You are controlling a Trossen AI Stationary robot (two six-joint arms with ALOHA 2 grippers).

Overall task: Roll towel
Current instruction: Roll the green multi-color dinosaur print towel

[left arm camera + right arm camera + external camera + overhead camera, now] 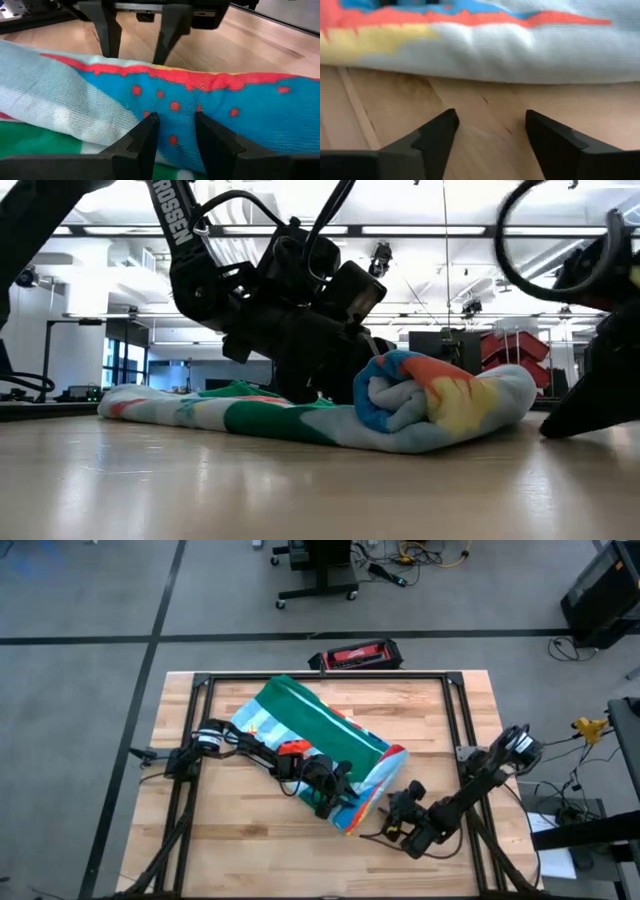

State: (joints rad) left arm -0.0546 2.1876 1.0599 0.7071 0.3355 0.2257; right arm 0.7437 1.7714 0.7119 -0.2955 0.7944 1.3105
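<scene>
The towel [320,735] lies slantwise in the middle of the table, green back up, and its near-right part is rolled into a thick roll [420,395]. The flat remainder [200,405] lies spread on the wood behind the roll. My left gripper [335,795] sits on the roll near its near end, part open over the cloth [175,132]. My right gripper [400,812] is open and empty, low over the bare wood [490,130] just to the right of the roll, fingers pointing at it. My left gripper is at the roll's outer cloth, blue with red dots [173,122], its two fingers apart. It comes slanting down from the table's left. The roll rests on the table; one layer or several, I cannot tell.
A black metal frame [452,720] runs round the tabletop. A red and black case [360,655] lies on the floor past the far edge. Bare wood [270,850] stretches along the near side.
</scene>
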